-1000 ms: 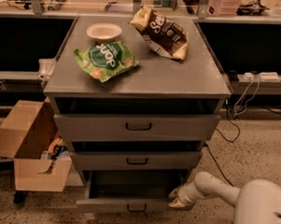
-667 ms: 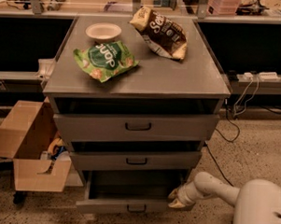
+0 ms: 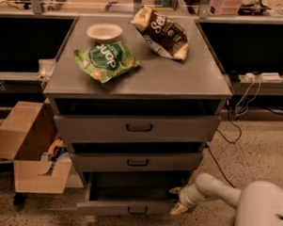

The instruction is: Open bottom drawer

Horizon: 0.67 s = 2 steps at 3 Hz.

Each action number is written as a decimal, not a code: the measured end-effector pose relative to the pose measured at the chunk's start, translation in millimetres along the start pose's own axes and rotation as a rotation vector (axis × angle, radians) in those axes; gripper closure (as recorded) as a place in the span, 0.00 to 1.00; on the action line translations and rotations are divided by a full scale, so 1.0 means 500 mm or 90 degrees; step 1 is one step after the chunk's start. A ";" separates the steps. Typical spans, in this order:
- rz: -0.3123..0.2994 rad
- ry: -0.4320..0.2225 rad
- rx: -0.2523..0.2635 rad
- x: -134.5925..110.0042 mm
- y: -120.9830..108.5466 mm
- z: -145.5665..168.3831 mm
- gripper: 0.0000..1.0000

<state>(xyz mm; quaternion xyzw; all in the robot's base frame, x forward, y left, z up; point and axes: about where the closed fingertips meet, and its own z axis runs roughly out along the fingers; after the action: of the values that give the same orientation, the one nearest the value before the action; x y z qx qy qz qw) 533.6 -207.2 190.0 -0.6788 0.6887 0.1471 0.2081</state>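
While beside bottom drawer [image 3: 128, 209], gripper [image 3: 176, 200]

On the cabinet top [image 3: 180, 79], a bowl [image 3: 104, 31] sits far left, a snack bag [image 3: 106, 60] just nearer, a second snack bag [image 3: 161, 33] far right. The bottom drawer [image 3: 128, 207] juts nearest, with the gripper [image 3: 178, 201] at its right end. A cardboard box [image 3: 25, 143] stands left.

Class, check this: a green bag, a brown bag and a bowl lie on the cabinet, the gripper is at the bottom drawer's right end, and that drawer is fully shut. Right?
No. The camera view shows the bottom drawer pulled part way out, not shut. The green bag, brown bag and bowl do lie on the cabinet, and the gripper is at the drawer's right end.
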 end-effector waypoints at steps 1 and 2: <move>0.000 0.000 0.000 0.000 0.000 0.000 0.00; -0.002 0.000 -0.003 0.000 0.002 0.003 0.00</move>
<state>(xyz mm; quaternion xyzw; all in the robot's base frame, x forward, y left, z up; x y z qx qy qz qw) 532.9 -206.7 188.6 -0.6800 0.6875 0.1485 0.2071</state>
